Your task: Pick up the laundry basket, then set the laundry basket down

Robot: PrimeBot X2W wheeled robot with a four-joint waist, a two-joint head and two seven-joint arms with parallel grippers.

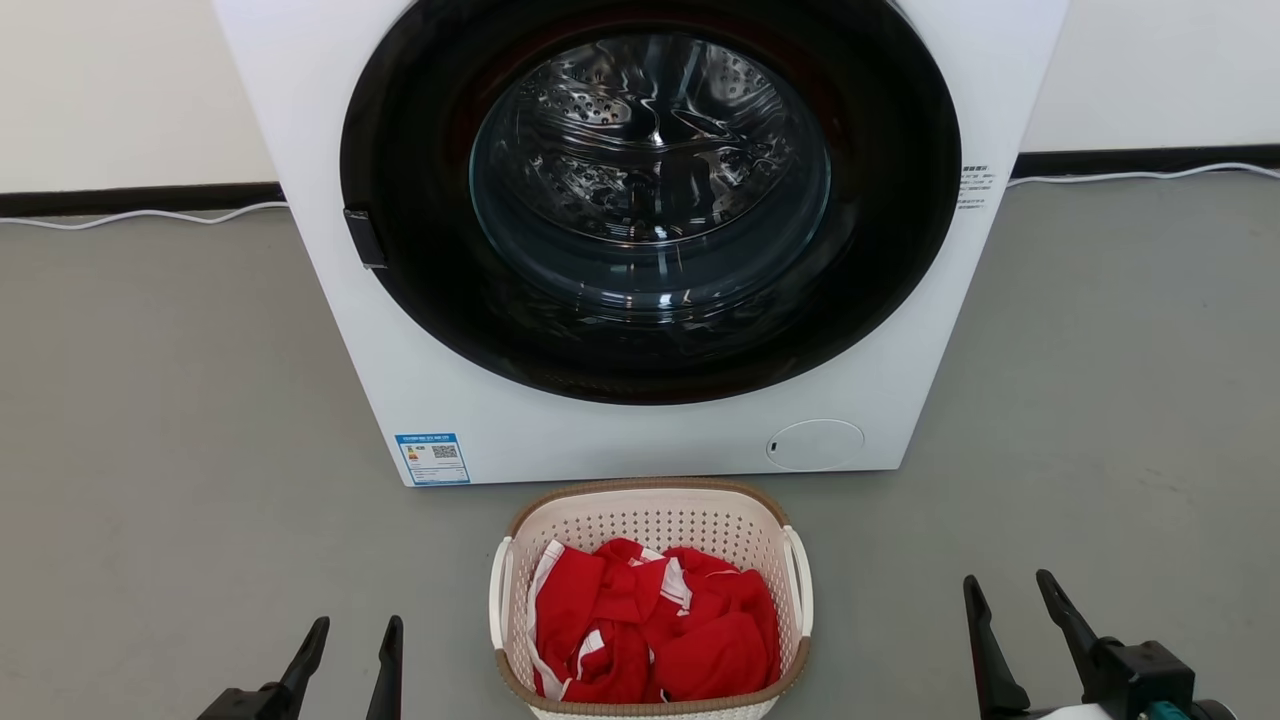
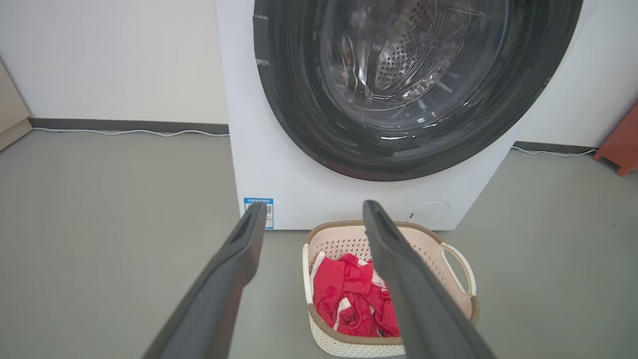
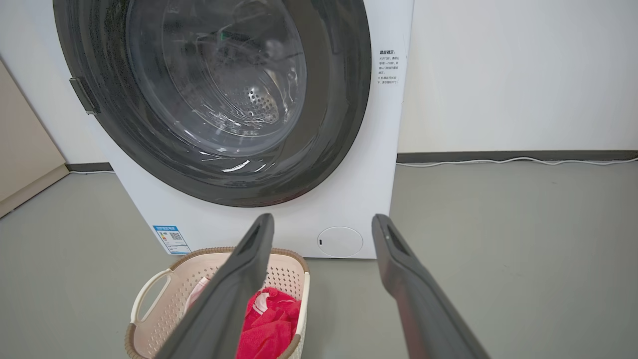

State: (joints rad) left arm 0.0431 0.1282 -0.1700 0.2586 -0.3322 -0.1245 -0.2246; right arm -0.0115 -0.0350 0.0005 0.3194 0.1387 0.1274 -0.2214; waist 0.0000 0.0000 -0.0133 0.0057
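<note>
- 1 laundry basket (image 1: 655,522) on grey floor (image 1: 150,450), just in front of 1 white washing machine (image 1: 330,250), centred w/ its round door.
- Basket: 2 white loop handles (image 1: 800,580), 1 per side; brown rim.
- Red-and-white clothes (image 1: 650,630) heaped inside.
- 2 hands: left hand (image 1: 357,625) & right hand (image 1: 1008,580) flank basket, clear of it; fingers spread apart on both, nothing held.
</note>
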